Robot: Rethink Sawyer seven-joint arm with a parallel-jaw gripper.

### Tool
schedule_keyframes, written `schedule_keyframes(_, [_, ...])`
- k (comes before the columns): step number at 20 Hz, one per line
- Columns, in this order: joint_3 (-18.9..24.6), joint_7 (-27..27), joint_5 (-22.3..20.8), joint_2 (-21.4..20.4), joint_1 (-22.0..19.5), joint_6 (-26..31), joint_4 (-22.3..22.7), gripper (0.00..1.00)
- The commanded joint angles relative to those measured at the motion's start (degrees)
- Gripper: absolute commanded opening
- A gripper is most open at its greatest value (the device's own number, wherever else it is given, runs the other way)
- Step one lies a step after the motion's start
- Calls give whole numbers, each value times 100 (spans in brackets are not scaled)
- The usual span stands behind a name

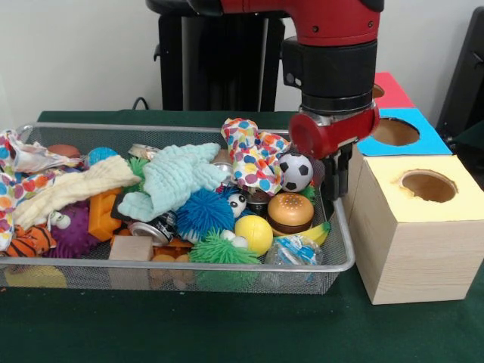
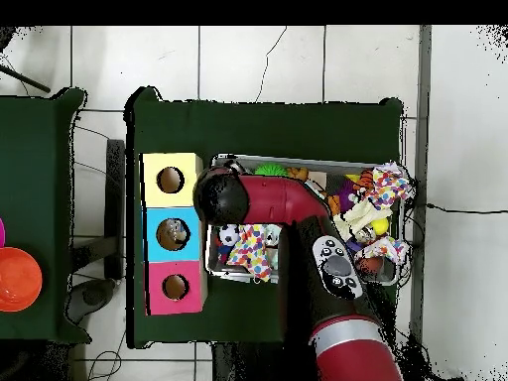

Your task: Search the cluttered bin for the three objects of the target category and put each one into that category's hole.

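Counter (image 1: 227, 333) green-clothed. Wire bin (image 1: 344, 257) heaped with toys. Three boxes (image 1: 412, 227) just right of the bin, one hole each. Jaws (image 1: 336, 178) low at the bin's right wall, beside soccer ball (image 1: 296, 172); whether apart or together cannot tell.

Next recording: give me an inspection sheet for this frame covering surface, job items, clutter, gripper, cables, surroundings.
Surface: table with dark green cloth.
Job's things: wire mesh bin packed with toys; three boxes beside it, each with a round hole on top: wooden box, blue box, red box.
Clutter: in the bin, soccer ball, toy hamburger, yellow ball, blue spiky ball, light blue cloth, polka-dot cloth.
Gripper: gripper low at the bin's edge next to the wooden box; open or shut not visible.
Cables: black cable behind the bin.
Surroundings: tiled floor; orange object on a neighbouring table.
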Motion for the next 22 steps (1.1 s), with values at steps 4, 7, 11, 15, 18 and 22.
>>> schedule_keyframes(4, [179, 896, 257, 473, -111, 489, -517, 0])
schedule_keyframes(7, [261, 877, 250, 444, -184, 267, -324, 0])
schedule_keyframes(11, [266, 775, 182, 447, -247, 189, -272, 0])
schedule_keyframes(15, [226, 873, 157, 552, -186, 23, -257, 0])
schedule_keyframes(18, [265, 908, 182, 491, -235, -32, -117, 0])
schedule_keyframes(22, [436, 575, -66, 581, -518, -350, 32, 0])
